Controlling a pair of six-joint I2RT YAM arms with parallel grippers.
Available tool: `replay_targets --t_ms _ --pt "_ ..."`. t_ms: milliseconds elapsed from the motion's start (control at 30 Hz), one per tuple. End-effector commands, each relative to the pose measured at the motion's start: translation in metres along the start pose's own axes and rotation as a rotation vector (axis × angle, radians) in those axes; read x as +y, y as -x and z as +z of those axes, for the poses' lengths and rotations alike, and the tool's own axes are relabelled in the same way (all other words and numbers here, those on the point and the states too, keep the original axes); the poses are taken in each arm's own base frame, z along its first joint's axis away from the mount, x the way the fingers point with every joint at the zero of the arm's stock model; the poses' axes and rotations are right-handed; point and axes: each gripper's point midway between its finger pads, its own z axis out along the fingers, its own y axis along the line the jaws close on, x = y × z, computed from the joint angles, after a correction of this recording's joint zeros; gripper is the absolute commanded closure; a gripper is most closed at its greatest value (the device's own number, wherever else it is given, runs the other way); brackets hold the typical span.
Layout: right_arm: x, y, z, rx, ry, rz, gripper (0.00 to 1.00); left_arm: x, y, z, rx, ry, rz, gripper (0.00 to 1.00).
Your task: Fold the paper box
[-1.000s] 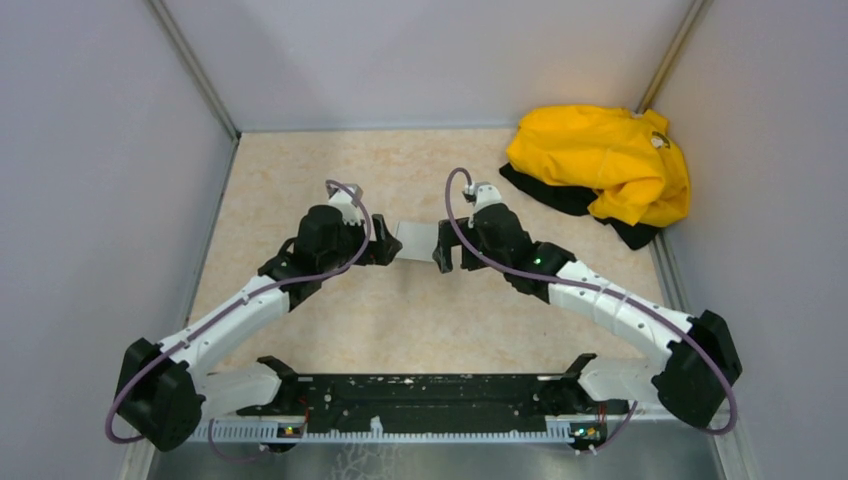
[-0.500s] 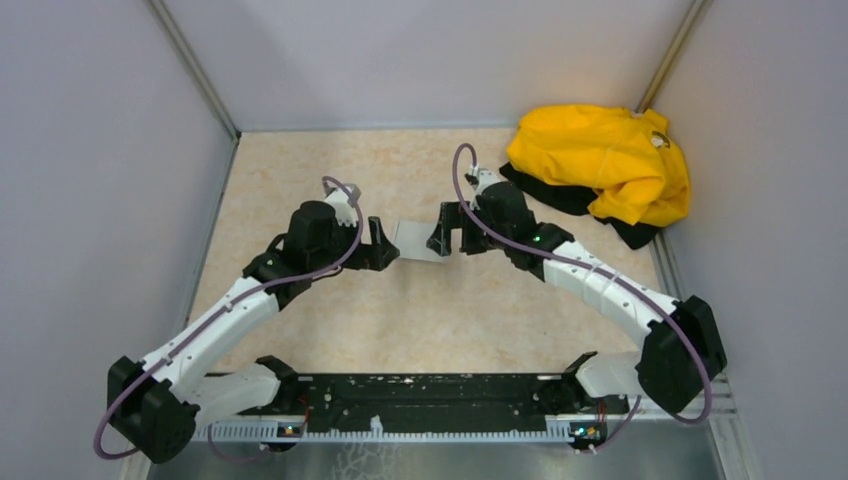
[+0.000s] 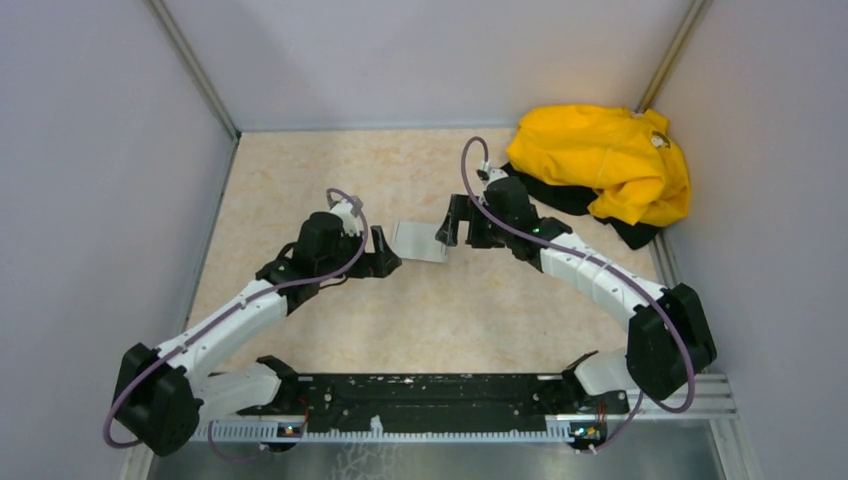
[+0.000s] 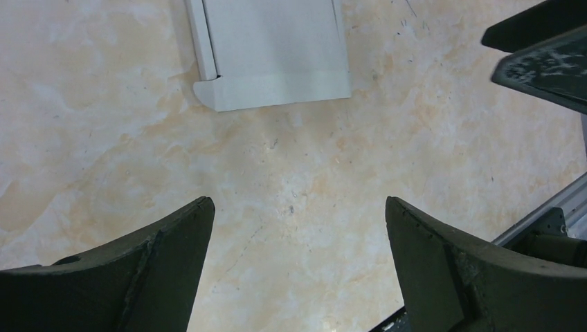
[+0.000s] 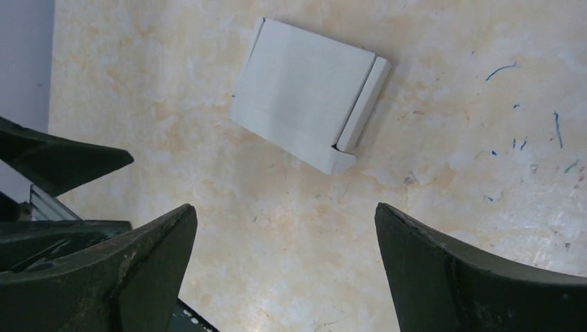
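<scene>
Grey-white cardboard paper box (image 3: 420,241) flat, long axis roughly left-right, between left and right jaws, both spread, empty.

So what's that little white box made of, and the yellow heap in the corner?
The paper box looks like thin matte cardboard: pale grey-white, with sharp creases and a cut flap edge. The yellow garment looks like soft cloth, lying crumpled in folds; which fabric, I cannot tell.

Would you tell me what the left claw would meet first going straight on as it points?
Probably the bare table just short of the paper box, since the open left claw points downward; depth is unclear, so perhaps the box's edge.
</scene>
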Motion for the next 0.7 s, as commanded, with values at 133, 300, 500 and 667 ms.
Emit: replay_targets --t_ms 133,300,500,667 --pt "-0.014 0.04 0.006 -0.091 0.138 0.022 0.01 0.021 0.052 0.025 -0.092 -0.033 0.023 0.01" --pt "-0.01 0.055 0.016 -0.125 0.205 -0.005 0.01 0.042 0.069 0.039 -0.115 -0.111 -0.012 0.01" --pt "-0.017 0.051 0.05 -0.067 0.237 0.009 0.01 0.049 0.068 0.071 -0.071 -0.208 -0.085 0.01" --pt "-0.016 0.049 0.066 -0.047 0.278 0.021 0.01 0.042 0.065 0.092 -0.057 -0.299 -0.117 0.01"
